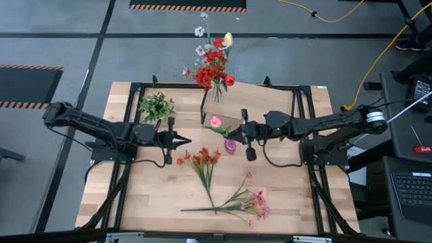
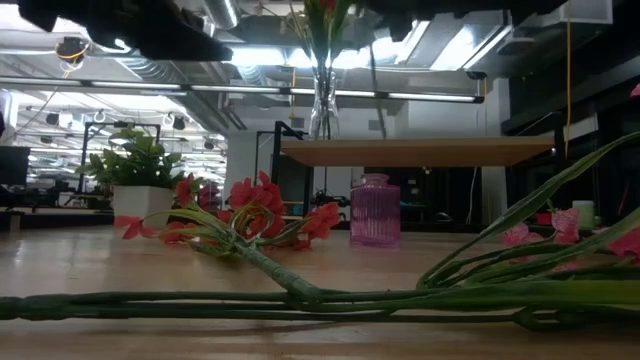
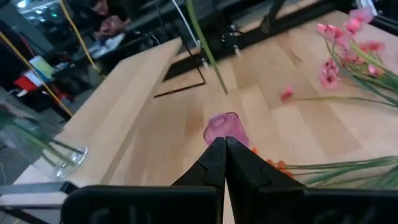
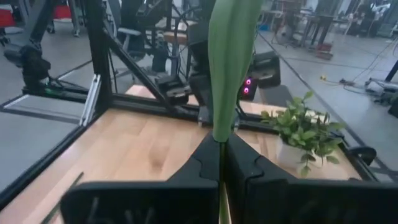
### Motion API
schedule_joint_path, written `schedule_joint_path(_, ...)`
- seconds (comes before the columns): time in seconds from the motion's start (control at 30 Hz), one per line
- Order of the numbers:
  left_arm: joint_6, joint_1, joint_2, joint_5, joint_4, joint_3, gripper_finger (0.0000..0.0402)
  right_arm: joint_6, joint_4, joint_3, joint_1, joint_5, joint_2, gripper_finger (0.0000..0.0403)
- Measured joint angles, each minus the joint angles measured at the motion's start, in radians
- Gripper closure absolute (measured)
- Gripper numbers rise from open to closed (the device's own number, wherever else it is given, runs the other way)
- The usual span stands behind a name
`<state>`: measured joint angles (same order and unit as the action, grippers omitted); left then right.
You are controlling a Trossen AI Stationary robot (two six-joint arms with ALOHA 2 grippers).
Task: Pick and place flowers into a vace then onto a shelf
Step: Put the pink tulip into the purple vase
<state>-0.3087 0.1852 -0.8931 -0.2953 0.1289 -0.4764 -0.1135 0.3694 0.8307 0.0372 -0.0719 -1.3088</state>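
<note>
My right gripper [image 1: 231, 132] hovers over the table's middle, in front of the shelf [image 1: 260, 101], shut on a flower with a pink bloom [image 1: 216, 122]. My left gripper [image 1: 185, 140] is shut and empty, pointing toward a small pink vase [image 1: 230, 146] that stands on the table, also seen in the left wrist view [image 3: 225, 128]. A glass vase [image 1: 217, 90] stands on the shelf, filled with red and white flowers. A red-orange stem [image 1: 202, 160] and a pink-bloomed bunch [image 1: 253, 202] lie flat on the tabletop. My right gripper pinches the flower's green stalk [image 4: 221, 134] between its two fingers, coming in level from the table's right. The stalk runs on past the fingertips, ending in the pink bloom toward the left. The flower is lifted clear of the table.
A small potted green plant [image 1: 156, 106] stands at the far left. The shelf's black legs [image 1: 203, 108] and the black frame rails [image 1: 131, 101] border the work area. In the low view, long green stalks [image 2: 300, 296] lie across the near tabletop.
</note>
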Motion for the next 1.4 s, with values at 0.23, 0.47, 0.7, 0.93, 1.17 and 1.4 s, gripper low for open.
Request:
schedule_joint_path(0.23,0.046,-0.004,0.005,0.003,0.050,0.045,0.0395,-0.015,0.039,0.000,-0.001,0.072,-0.073,0.0403)
schedule_joint_path(0.47,0.086,-0.004,0.003,0.000,0.048,0.045,0.0398,-0.027,0.112,-0.001,-0.003,0.099,-0.109,0.0403)
schedule_joint_path(0.7,0.087,-0.004,0.003,0.000,0.048,0.045,0.0397,0.027,0.151,-0.058,-0.017,0.135,-0.105,0.0403)
schedule_joint_path(0.93,0.087,-0.004,0.002,-0.001,0.048,0.045,0.0396,0.028,0.229,-0.114,-0.033,0.133,-0.105,0.0403)
schedule_joint_path(1.17,0.087,-0.004,0.002,-0.002,0.048,0.045,0.0400,0.045,0.275,-0.164,-0.034,0.135,-0.104,0.0403)
schedule_joint_path(1.4,0.086,-0.004,0.002,-0.038,0.048,0.045,0.0398,0.083,0.432,-0.271,-0.034,0.188,-0.103,0.0403)
